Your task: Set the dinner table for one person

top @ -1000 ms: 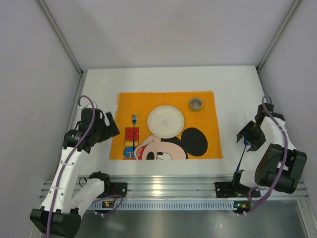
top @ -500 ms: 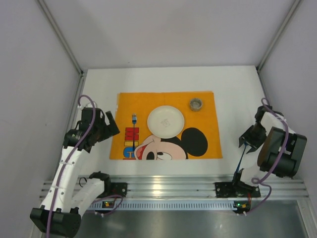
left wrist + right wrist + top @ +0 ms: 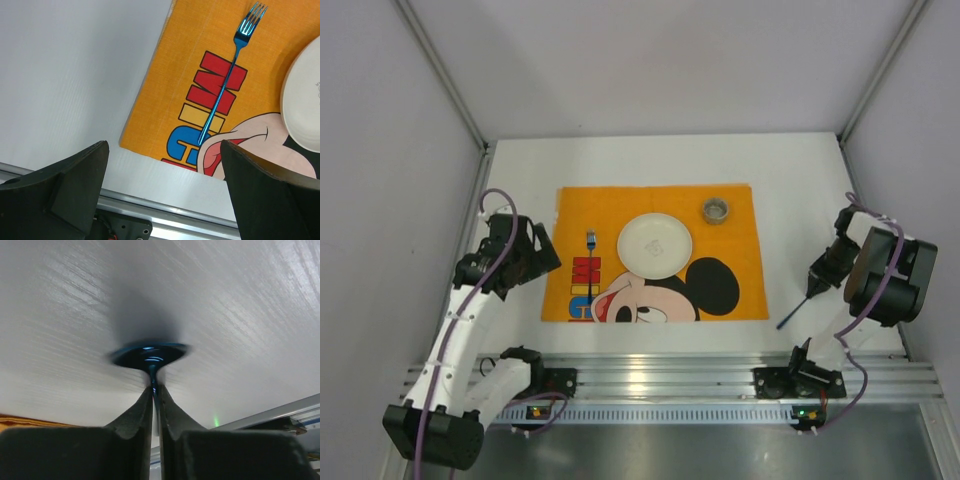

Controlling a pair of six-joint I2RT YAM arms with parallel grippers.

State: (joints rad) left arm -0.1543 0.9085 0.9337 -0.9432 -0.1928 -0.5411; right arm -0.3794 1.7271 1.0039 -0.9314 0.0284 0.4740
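while the right fingers (image 3: 132, 427) clamp a blue spoon (image 3: 148, 354) over the dinner table (image 3: 650, 160), the left fingers (image 3: 65, 185) hang apart.

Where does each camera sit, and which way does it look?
Top external: above and behind, looking down at the table, both arms showing.
Left wrist: on the left arm, looking down past the open left gripper at the fork.
Right wrist: looks along the right gripper, shut on a spoon.
Shared: top and left wrist both show fork and plate.
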